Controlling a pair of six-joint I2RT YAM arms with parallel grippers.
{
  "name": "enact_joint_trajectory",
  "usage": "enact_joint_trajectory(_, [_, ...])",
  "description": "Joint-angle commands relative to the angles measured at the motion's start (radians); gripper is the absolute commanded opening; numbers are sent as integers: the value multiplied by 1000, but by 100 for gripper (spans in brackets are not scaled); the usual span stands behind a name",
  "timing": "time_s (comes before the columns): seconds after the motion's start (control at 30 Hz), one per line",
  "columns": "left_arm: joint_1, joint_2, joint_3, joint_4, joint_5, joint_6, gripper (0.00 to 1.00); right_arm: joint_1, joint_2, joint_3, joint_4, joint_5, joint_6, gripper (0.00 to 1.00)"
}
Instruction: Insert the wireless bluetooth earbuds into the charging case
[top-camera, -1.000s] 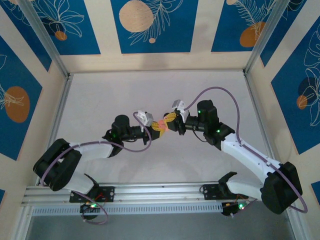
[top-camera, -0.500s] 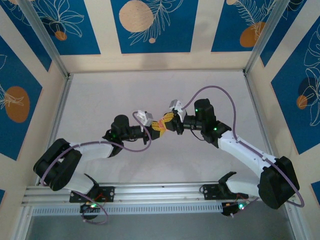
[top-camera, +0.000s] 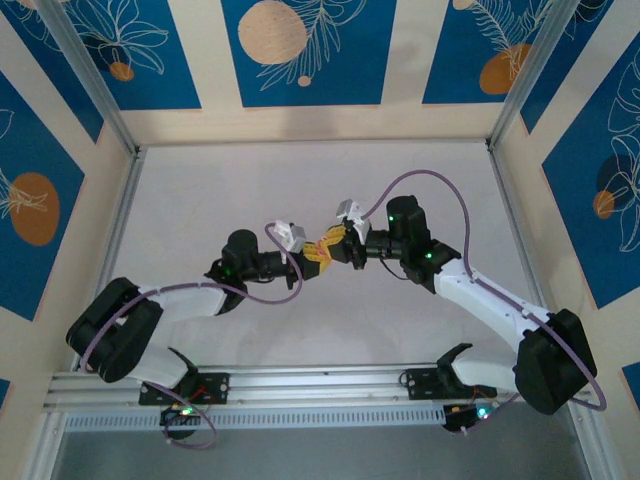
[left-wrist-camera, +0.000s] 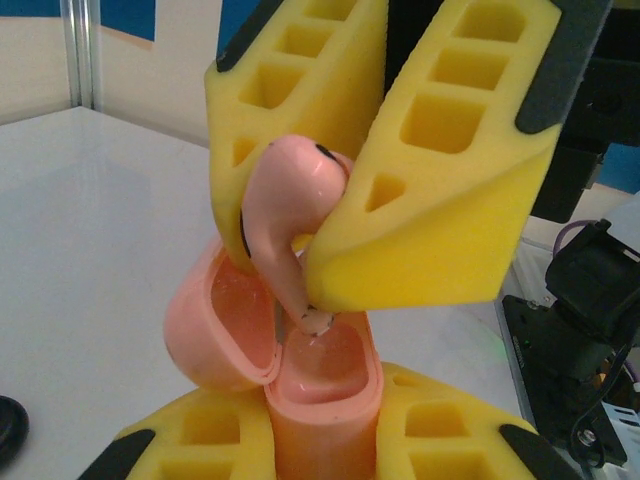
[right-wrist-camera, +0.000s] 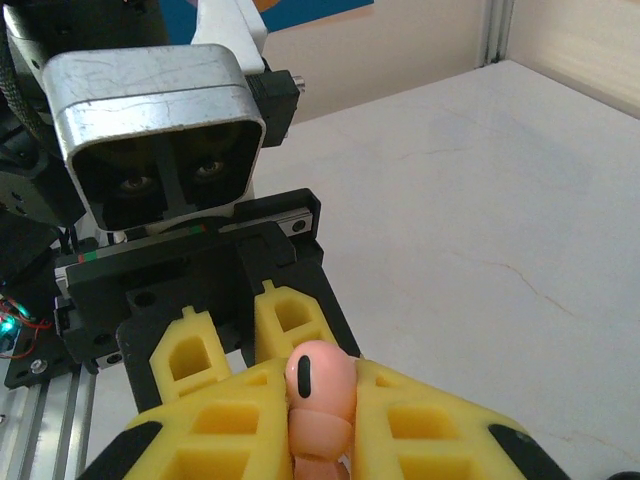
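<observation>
1. L gripper: fingers clamped on charging case. Case upright, lid hinged open.
2. R gripper: fingers pinched on pink earbud, gripped at head, stem pointing down.
3. Stem tip sits in case mouth, near hinge.
4. Both held above table, mid-workspace.

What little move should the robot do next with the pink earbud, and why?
Probably ease the pink earbud straight down. Its stem tip is only at the mouth of the open charging case, so it isn't seated yet.
</observation>
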Motion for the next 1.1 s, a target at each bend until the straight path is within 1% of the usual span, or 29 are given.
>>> enact_joint_trajectory(0.0, [-8, -37, 27, 28, -18, 28, 12, 9, 10, 22, -40, -38, -16, 19])
enact_joint_trajectory(0.23, [-9, -49, 25, 2, -35, 47, 12, 9, 4, 23, -45, -44, -17, 19])
enact_joint_trajectory(0.43, [-9, -50, 26, -25, -34, 65, 12, 4, -22, 16, -18, 0, -7, 18])
enact_joint_trajectory(0.77, [-8, -56, 24, -62, -40, 98, 12, -8, -37, 43, -32, -44, -6, 18])
enact_joint_trajectory(1.07, [-8, -57, 24, -75, -56, 102, 12, -3, -67, 20, -42, -44, 13, 18])
